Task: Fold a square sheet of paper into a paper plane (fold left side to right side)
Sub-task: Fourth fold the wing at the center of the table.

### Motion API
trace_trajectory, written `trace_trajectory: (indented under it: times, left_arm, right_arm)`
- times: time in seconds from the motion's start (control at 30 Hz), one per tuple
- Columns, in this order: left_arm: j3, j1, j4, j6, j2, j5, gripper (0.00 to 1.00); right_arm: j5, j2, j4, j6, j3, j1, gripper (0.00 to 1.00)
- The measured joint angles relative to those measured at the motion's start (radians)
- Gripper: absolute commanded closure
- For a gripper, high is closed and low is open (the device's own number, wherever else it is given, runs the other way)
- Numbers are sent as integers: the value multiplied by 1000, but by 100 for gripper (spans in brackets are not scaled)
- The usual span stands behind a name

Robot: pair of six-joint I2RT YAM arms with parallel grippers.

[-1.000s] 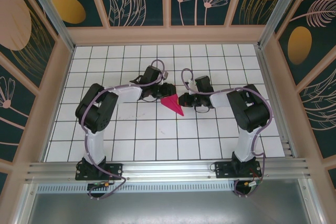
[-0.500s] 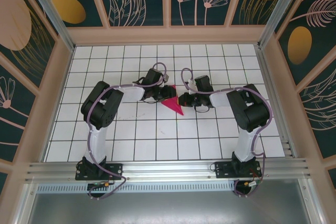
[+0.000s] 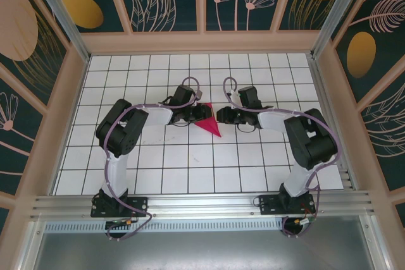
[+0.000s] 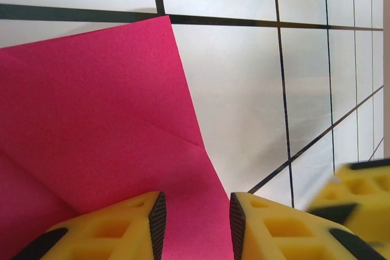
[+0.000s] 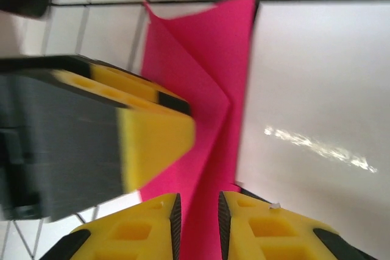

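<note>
Left gripper (image 4: pixel 196 208) is standing with its jaws parted above the square sheet of paper (image 3: pixel 209 126), pink showing through the gap; right gripper (image 5: pixel 196 206) is straddling a raised fold, its pads narrowly apart. Both are meeting mid-table (image 3: pixel 190 162), with open tiles lying on every side and the walls well apart. From above, the gripper heads are covering the paper's far edge; a yellow shape (image 4: pixel 359 199) in the left wrist view is blurring beyond recognition. The creased triangle is pointing its sharp tip near-right, its long axis running diagonally.
</note>
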Motion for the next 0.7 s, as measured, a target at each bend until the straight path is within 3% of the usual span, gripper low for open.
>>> trace_trajectory:
  times: [0.27,0.7]
  left_arm:
    - [-6,0,7,0,-3,-4,63]
    - [-6,-1,7,0,-3,-9,63]
  right_arm:
    - [-76,-47,31,40,-87,63,75]
    - [-88,15,26,43,-47,86,75]
